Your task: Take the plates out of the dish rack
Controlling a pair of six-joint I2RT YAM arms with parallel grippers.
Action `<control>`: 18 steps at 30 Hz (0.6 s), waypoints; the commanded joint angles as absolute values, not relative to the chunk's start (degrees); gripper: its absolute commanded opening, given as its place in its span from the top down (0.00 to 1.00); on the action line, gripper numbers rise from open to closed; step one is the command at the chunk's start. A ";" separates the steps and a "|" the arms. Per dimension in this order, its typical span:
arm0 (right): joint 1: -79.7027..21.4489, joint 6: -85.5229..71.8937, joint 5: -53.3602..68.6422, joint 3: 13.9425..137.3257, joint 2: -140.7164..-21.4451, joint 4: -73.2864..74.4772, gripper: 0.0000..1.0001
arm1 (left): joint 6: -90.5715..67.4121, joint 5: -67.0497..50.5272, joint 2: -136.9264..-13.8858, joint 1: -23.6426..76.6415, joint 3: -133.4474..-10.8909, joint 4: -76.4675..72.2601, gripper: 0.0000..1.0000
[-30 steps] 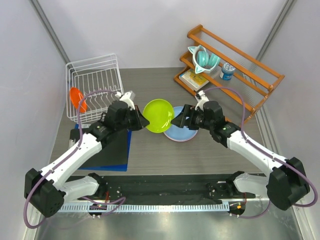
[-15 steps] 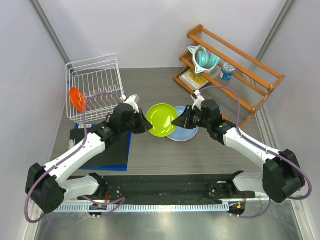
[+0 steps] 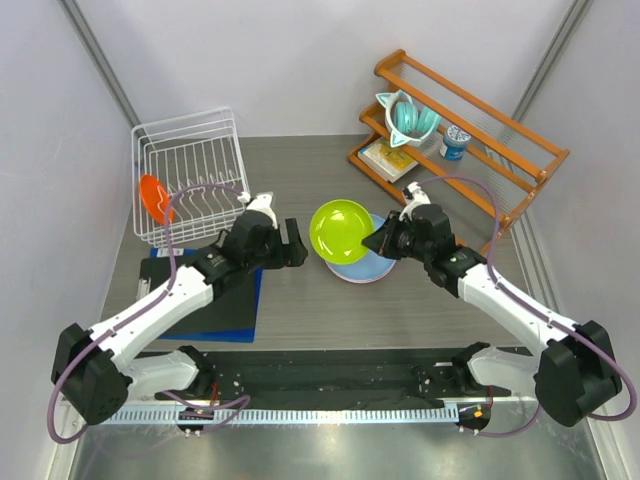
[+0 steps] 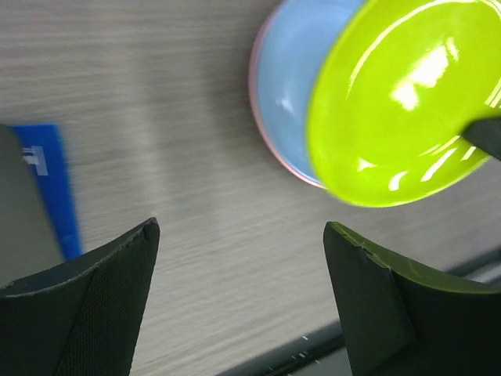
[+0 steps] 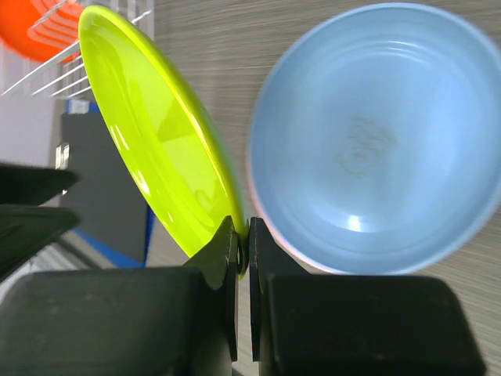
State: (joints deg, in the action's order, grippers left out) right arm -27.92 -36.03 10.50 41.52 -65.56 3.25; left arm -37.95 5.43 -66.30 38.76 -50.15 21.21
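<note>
The lime green plate (image 3: 341, 230) hangs tilted on edge above the table, its rim pinched by my right gripper (image 3: 376, 243), which is shut on it (image 5: 243, 235). Under it lies the light blue plate (image 3: 365, 268), stacked in the pink plate, of which only a rim (image 4: 254, 90) shows. My left gripper (image 3: 294, 243) stands open just left of the green plate (image 4: 407, 110), its jaws wide apart with nothing between them (image 4: 241, 227). The orange plate (image 3: 154, 198) stands on edge at the left end of the white dish rack (image 3: 190, 165).
An orange-brown wooden shelf rack (image 3: 480, 140) at the back right carries a teal cup (image 3: 408, 115), a small can (image 3: 455, 142) and a book (image 3: 385, 158). A black mat with a blue edge (image 3: 215, 300) lies under the left arm. Grey walls close in both sides.
The right gripper shut on the green plate's rim; the left gripper then let go and opened. The plate moved right, over the blue plate.
</note>
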 commanded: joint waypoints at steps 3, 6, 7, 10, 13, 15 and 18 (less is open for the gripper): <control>-21.63 -36.38 6.32 41.75 -67.57 7.73 0.99 | -33.49 24.41 -55.12 38.67 -50.99 25.05 0.11; -18.20 -36.13 8.78 41.75 -69.60 7.65 0.99 | -30.59 32.50 -50.02 38.67 -50.01 24.52 0.09; -17.76 -35.78 9.49 42.27 -71.09 7.56 0.99 | -30.15 34.43 -48.70 38.67 -49.49 24.26 0.06; -16.96 -34.28 10.63 44.02 -74.95 7.65 0.99 | -28.48 41.12 -45.97 38.67 -48.61 23.21 0.01; -16.44 -33.75 12.74 45.88 -79.17 7.56 0.99 | -26.90 47.44 -45.35 38.58 -48.34 22.24 0.01; -16.44 -33.66 13.62 46.75 -81.11 6.77 0.99 | -24.70 51.22 -46.14 38.67 -48.51 21.62 0.01; -16.44 -33.49 14.59 47.81 -84.11 5.72 0.99 | -22.86 56.50 -48.07 38.50 -49.22 21.45 0.01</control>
